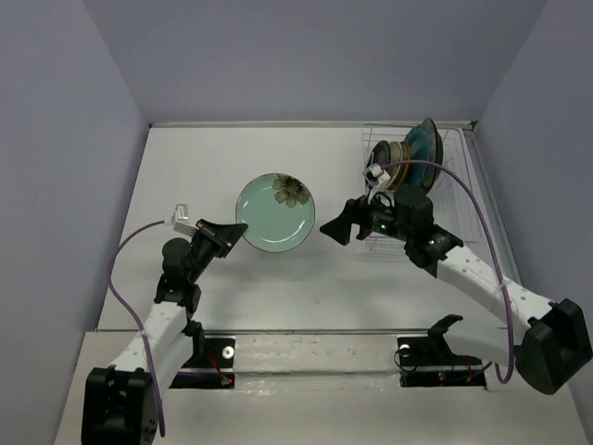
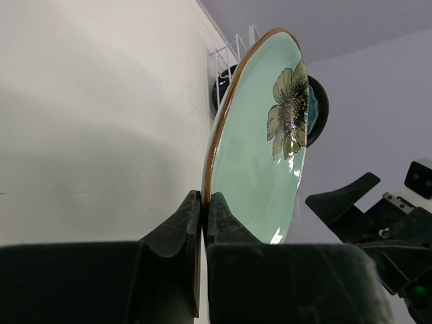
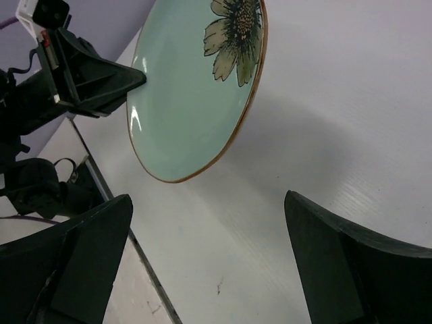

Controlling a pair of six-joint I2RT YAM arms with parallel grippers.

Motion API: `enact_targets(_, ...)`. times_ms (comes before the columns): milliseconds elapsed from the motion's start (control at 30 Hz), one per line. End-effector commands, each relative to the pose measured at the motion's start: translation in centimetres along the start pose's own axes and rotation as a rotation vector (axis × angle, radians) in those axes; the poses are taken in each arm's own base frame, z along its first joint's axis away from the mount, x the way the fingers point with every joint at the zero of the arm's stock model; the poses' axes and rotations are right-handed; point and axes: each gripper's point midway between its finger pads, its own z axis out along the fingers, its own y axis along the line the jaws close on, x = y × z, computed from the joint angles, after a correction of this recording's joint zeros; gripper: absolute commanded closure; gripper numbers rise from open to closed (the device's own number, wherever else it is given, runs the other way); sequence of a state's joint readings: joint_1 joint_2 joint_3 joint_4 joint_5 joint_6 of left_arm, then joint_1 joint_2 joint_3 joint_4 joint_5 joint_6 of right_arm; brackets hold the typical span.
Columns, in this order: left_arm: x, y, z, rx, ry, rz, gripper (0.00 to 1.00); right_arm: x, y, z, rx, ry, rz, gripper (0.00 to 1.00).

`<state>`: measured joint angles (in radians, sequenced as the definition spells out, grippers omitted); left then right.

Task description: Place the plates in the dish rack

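- Item: mint plate with a dark flower and a thin brown rim. It is held up off the table between my two arms, face toward the overhead camera. It sits left of the dish rack and well apart from it.
- Left gripper: clamped tight on the plate's near-left rim, one finger on each face. Only the lip is in the pinch.
- Right gripper: jaws spread to their widest and holding nothing. It sits just beside the plate's right edge, facing it, with a gap between them.
- Rack contents: other plates stand on edge at the far end, a dark one rearmost, just past a teal one. I cannot count the rest.
- Handling, my estimate: stiff glazed ceramic, glossy and likely slippery under the pads. It would chip or shatter if dropped. Hung from one rim pinch, its weight could pivot it in the jaws.
- Where to take hold, my judgement: across the right rim, opposite the existing grip, one finger above and one beneath. The fingers should go deep enough to clear the curved lip.
- Caution: I would want the second grip secure before the first lets go.
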<state>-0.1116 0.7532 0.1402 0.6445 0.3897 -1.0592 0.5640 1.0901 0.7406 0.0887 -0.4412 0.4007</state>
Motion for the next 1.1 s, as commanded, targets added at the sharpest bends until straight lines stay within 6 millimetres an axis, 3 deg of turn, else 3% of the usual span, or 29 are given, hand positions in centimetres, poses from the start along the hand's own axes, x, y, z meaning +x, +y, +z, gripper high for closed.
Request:
enact_targets(0, -1.7, -8.5, -0.2, 0.279, 0.002, 0.105, 0.94, -0.4, -1.2, 2.0, 0.032, 0.015, -0.021, 0.0)
enact_targets(67, -1.1, -9.3, -0.2, 0.305, 0.041, 0.132, 0.94, -0.6, -1.8, 3.2, 0.045, 0.019, 0.001, 0.0)
enact_targets(300, 1.1, -9.8, -0.4, 0.341, 0.143, 0.173, 0.94, -1.1, 0.1, 5.2, -0.103, 0.019, 0.054, 0.02)
enact_targets(400, 2.0, -9.5, -0.2, 0.342, 0.185, 0.182, 0.94, -1.0, 0.3, 5.4, -0.125, 0.004, 0.08, 0.11)
enact_targets(467, 2.4, -9.5, -0.1, 0.345, 0.21, 0.192, 0.94, -1.0, 0.5, 5.8, -0.148, 0.0, 0.1, 0.28)
enact_targets(500, 2.5, -9.5, 0.1, 0.345, 0.22, 0.197, 0.9, -1.0, 0.5, 6.1, -0.159, -0.002, 0.104, 0.53)
enact_targets(567, 2.9, -9.5, 0.2, 0.351, 0.239, 0.213, 0.72, -1.1, 0.6, 6.2, -0.164, -0.004, 0.123, 0.73)
enact_targets(600, 2.9, -9.2, 0.4, 0.335, 0.253, 0.212, 0.47, -1.4, 0.6, 6.3, -0.158, -0.012, 0.124, 0.92)
enact_targets(667, 3.1, -8.6, 0.8, 0.311, 0.262, 0.248, 0.3, -2.1, 0.6, 6.1, -0.14, -0.033, 0.123, 0.93)
enact_targets(700, 3.1, -8.2, 1.0, 0.295, 0.263, 0.26, 0.25, -2.6, -0.3, 5.9, -0.092, -0.047, 0.131, 0.93)
enact_targets(733, 3.2, -7.6, 1.2, 0.262, 0.278, 0.258, 0.19, -3.8, -0.5, 5.6, -0.069, -0.073, 0.126, 0.93)
enact_targets(800, 3.1, -6.8, 1.4, 0.231, 0.269, 0.282, 0.16, -5.1, -1.5, 4.5, 0.006, -0.085, 0.124, 0.93)
enact_targets(833, 3.1, -6.7, 1.4, 0.226, 0.265, 0.283, 0.16, -6.4, -2.2, 3.9, 0.051, -0.116, 0.118, 0.93)
enact_targets(867, 3.2, -6.4, 1.3, 0.217, 0.258, 0.283, 0.15, -9.1, -2.7, 2.6, 0.08, -0.174, 0.099, 0.93)
enact_targets(933, 3.2, -6.5, 1.1, 0.227, 0.245, 0.302, 0.15, -11.2, -4.1, 0.8, 0.145, -0.218, 0.099, 0.93)
enact_targets(967, 3.3, -6.6, 1.0, 0.23, 0.241, 0.307, 0.15, -13.9, -5.3, -1.0, 0.196, -0.281, 0.085, 0.93)
enact_targets(1033, 3.3, -6.9, 0.7, 0.243, 0.231, 0.323, 0.15, -16.9, -6.5, -4.1, 0.303, -0.365, 0.068, 0.93)
enact_targets(1067, 3.5, -7.0, 0.6, 0.248, 0.226, 0.328, 0.15, -19.3, -7.1, -6.3, 0.366, -0.425, 0.041, 0.93)
